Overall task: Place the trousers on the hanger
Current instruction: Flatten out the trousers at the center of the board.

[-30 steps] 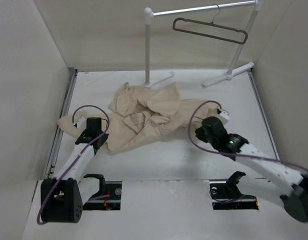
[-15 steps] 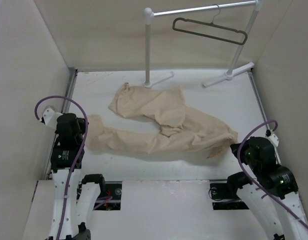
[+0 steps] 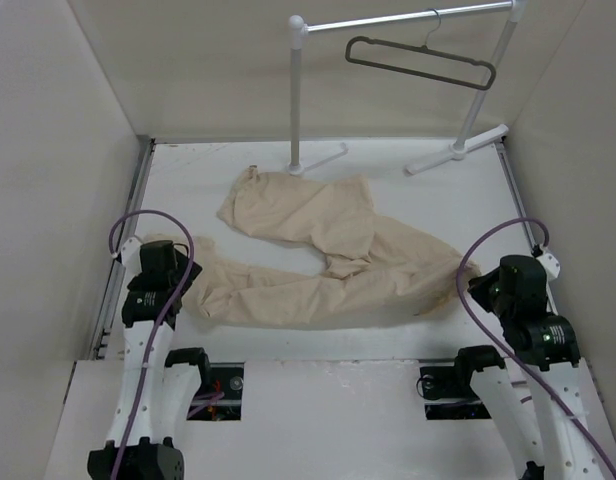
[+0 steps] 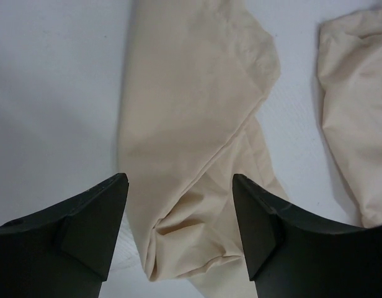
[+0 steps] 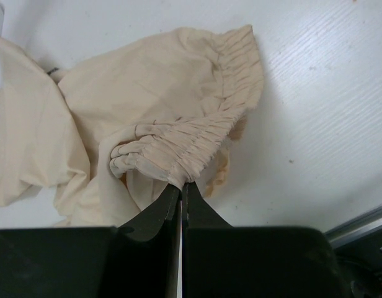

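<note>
The beige trousers (image 3: 328,262) lie stretched across the table, one leg running left and the waist to the right. My left gripper (image 3: 181,268) stands open over the end of that leg; in the left wrist view the cloth (image 4: 191,99) lies loose between the spread fingers of the left gripper (image 4: 178,183). My right gripper (image 3: 476,284) is shut on the gathered waistband (image 5: 197,127), pinched at the right gripper's (image 5: 182,185) fingertips. The dark hanger (image 3: 420,62) hangs by its hook from the rail at the back, apart from both grippers.
A white tubular garment rail (image 3: 297,95) stands at the back, its feet (image 3: 456,150) resting on the table. Pale walls close in the left and right sides. Two dark openings (image 3: 466,385) sit by the arm bases.
The bunched trousers have been drawn out flat between the two arms. My left gripper has opened and let go of the leg end, then shifted slightly right. The right gripper still grips the waistband.
</note>
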`<act>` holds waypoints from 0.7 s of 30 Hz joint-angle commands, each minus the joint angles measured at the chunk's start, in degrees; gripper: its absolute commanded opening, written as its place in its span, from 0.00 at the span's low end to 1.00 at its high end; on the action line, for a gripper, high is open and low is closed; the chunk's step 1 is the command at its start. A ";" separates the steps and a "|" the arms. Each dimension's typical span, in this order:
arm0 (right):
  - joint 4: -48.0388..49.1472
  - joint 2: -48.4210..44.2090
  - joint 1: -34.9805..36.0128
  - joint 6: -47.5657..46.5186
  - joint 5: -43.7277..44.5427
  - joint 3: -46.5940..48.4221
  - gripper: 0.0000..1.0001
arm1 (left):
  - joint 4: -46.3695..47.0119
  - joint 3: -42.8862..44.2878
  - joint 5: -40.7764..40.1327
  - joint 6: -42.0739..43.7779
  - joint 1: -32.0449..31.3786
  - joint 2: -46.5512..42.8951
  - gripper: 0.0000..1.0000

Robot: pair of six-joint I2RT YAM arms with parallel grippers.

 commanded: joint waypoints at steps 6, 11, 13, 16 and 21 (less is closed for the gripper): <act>9.37 1.42 2.80 1.10 0.65 2.36 0.00 | 12.48 0.31 2.35 -3.94 8.32 10.41 0.65; 9.28 -3.60 6.31 2.87 -2.96 -6.28 0.01 | 19.27 8.38 5.16 -2.18 0.52 25.00 0.54; 9.89 -3.18 8.43 3.05 -1.56 -5.49 0.02 | 19.90 12.60 2.45 1.41 -5.89 30.80 0.45; 11.21 -0.54 9.75 3.13 -2.61 -5.75 0.02 | 18.67 16.74 -2.91 7.65 -12.76 37.84 0.44; 12.62 -0.62 10.10 3.40 -3.58 -6.45 0.03 | 16.73 20.34 -9.07 12.84 -14.88 47.24 0.51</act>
